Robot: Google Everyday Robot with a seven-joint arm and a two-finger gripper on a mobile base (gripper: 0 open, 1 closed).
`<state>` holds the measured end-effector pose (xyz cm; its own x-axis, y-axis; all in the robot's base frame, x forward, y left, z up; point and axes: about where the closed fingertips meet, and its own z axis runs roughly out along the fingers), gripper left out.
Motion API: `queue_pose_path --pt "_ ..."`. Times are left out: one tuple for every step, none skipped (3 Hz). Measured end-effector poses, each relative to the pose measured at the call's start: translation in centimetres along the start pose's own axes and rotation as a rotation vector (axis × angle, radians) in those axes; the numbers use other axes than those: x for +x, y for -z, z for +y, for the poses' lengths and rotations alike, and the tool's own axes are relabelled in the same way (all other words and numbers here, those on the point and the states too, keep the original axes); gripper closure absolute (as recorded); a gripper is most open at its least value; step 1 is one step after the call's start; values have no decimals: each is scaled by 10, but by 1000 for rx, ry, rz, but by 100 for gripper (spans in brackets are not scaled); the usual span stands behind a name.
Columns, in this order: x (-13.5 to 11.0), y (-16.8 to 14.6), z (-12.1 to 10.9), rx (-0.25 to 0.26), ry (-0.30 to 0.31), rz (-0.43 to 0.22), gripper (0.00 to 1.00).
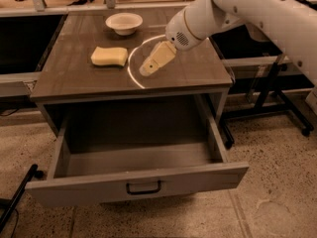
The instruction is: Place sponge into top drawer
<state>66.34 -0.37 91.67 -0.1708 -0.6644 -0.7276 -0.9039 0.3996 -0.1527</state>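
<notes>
The pale yellow sponge (109,56) lies flat on the cabinet top, left of centre. My gripper (147,70) hangs on the white arm just above the cabinet top, a short way to the right of the sponge and apart from it, empty. The top drawer (138,186) is pulled wide open below, and its inside shows nothing in it. Its dark handle (143,188) sits at the centre of the front panel.
A round white bowl (124,23) stands at the back of the cabinet top (69,78), behind the sponge. A bright curved reflection lies on the top under the gripper. Dark table legs (277,90) stand to the right on the speckled floor.
</notes>
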Motion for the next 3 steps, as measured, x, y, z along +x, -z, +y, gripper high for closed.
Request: queue_pose_path --pt "-10 -39 -15 11 -6 4 0" --pt "-15 -68 -21 1 -5 10 0" --pt "-25 -101 -29 -20 2 19 0"
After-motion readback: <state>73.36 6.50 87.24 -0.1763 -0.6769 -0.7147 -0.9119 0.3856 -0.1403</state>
